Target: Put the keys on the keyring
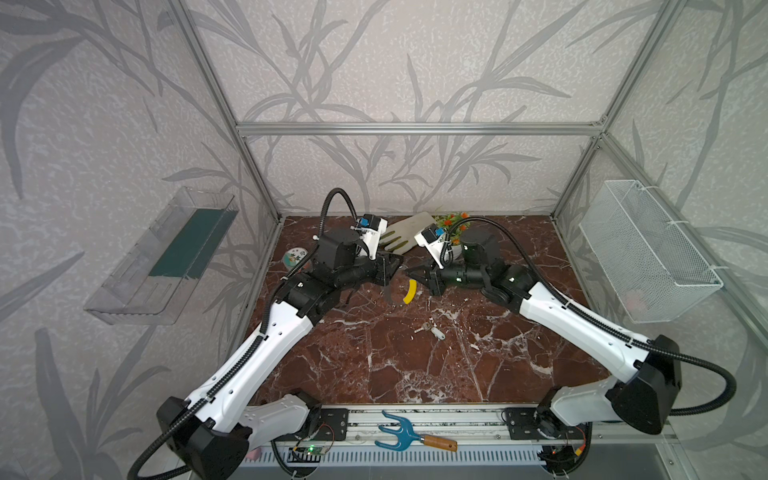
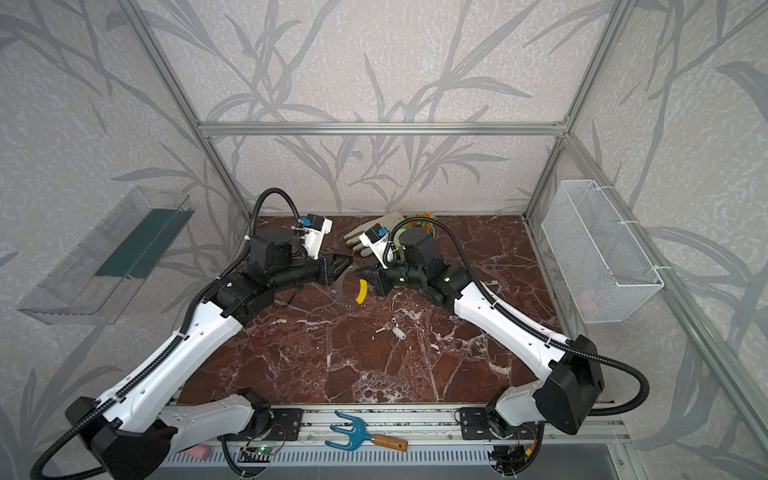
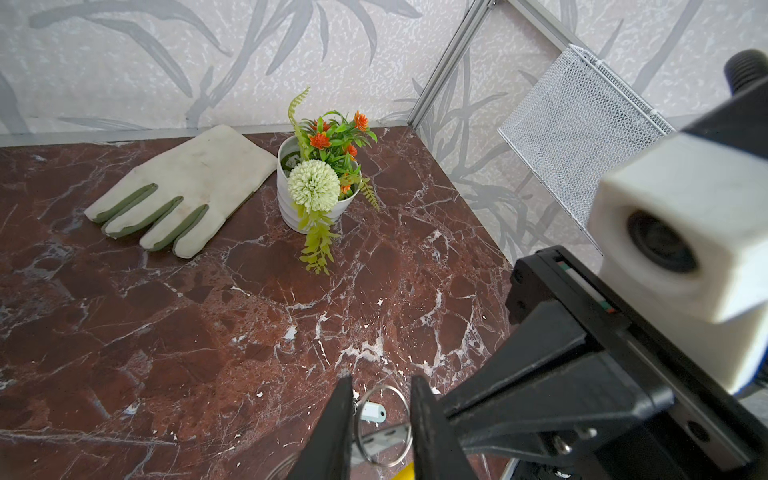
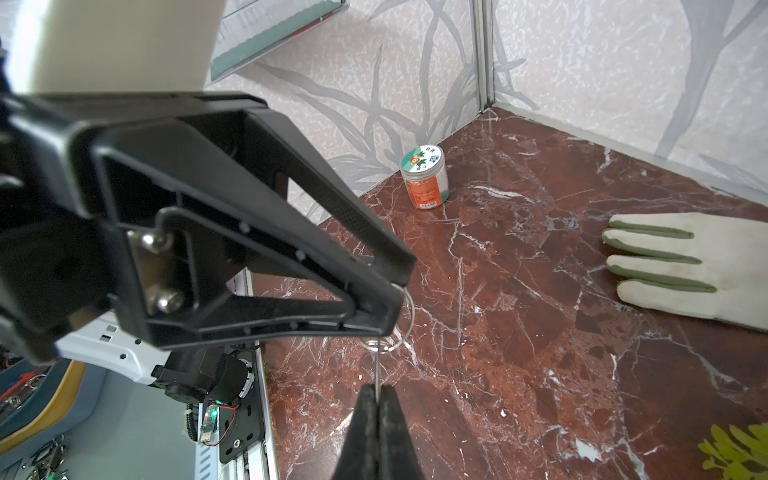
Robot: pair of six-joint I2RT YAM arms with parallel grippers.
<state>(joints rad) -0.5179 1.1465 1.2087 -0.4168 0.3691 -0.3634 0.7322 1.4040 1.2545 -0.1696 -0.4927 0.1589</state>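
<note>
Above the middle of the worktop (image 1: 374, 365), pinches the keyring (image 1: 410, 291) by its thin wire with the right tool (image 4: 377, 390), pads clenched tight on it. Sets the hoop between the two tool tips, yellow sleeve just beneath the right one. Holds the left tool (image 3: 381, 382) facing it with jaws slightly parted, ring wire showing in the gap; cannot tell whether either pad touches. Nearer the front edge, well apart from both tools, shows the keys (image 1: 431, 331) lying flat on the worktop, white tag alongside.

Both top views look down; wrist views close, sharing glove (image 3: 195, 174).
</note>
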